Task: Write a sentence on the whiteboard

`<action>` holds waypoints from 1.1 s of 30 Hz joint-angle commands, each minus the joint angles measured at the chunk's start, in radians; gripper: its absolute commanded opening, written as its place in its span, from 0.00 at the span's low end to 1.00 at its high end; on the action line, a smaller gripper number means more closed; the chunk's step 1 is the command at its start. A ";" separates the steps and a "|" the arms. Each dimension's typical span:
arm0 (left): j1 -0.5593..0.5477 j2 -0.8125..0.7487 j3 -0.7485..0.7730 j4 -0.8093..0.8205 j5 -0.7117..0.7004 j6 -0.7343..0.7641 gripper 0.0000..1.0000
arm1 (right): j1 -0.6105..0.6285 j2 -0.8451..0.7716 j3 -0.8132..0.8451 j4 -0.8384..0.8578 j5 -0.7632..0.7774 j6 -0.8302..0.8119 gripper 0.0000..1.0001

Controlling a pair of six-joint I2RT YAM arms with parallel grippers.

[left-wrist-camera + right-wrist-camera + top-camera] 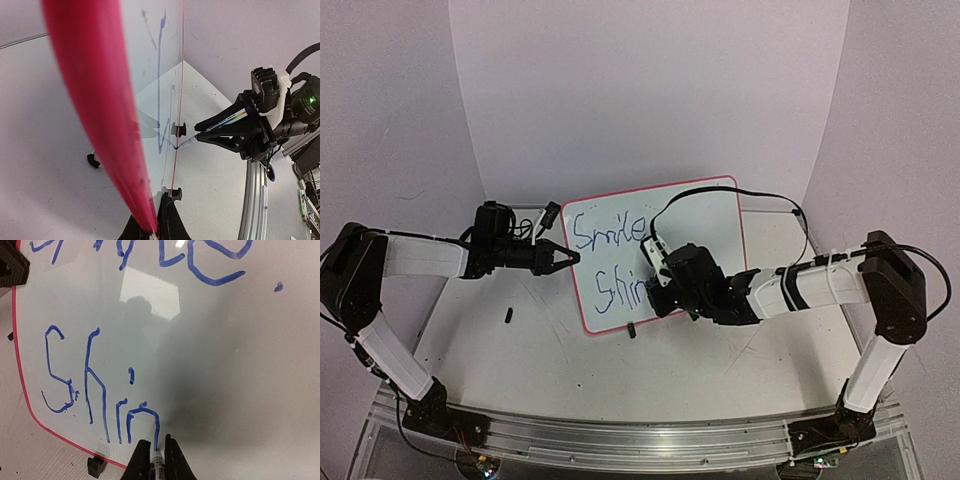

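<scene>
Overhead, the whiteboard [705, 215] stood near the middle of the table [520, 350], with blue writing [610, 232] on its left half reading "Smile" above "Shin"; the left gripper [563, 258] was clamped on the board's left edge; the right gripper [655, 295] hung over the lower line of writing; a small black piece [509, 316] lay on the table to the left of the board.

From the left wrist, the red frame [95, 100] ran blurred down between that gripper's closed jaws; across the board the right gripper pinched a marker [189, 142], its tip touching the surface just beside a black clip foot [178, 130].

From the right wrist, the marker sat gripped between the two fingers [141, 460]; its tip met the board at the foot of the final "n".
</scene>
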State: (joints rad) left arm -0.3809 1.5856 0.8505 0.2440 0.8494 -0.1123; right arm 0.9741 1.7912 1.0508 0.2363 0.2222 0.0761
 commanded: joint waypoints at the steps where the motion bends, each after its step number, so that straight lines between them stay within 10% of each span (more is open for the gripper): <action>1: -0.016 0.044 -0.022 -0.107 -0.204 0.111 0.00 | -0.008 -0.108 0.035 0.016 0.011 -0.013 0.00; 33: -0.015 0.055 -0.013 -0.108 -0.205 0.111 0.00 | -0.032 -0.082 0.002 0.057 -0.012 -0.111 0.00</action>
State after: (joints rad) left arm -0.3836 1.5860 0.8509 0.2443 0.8497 -0.1120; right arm 0.9379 1.7123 1.0554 0.2481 0.1726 -0.0006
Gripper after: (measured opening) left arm 0.062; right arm 0.099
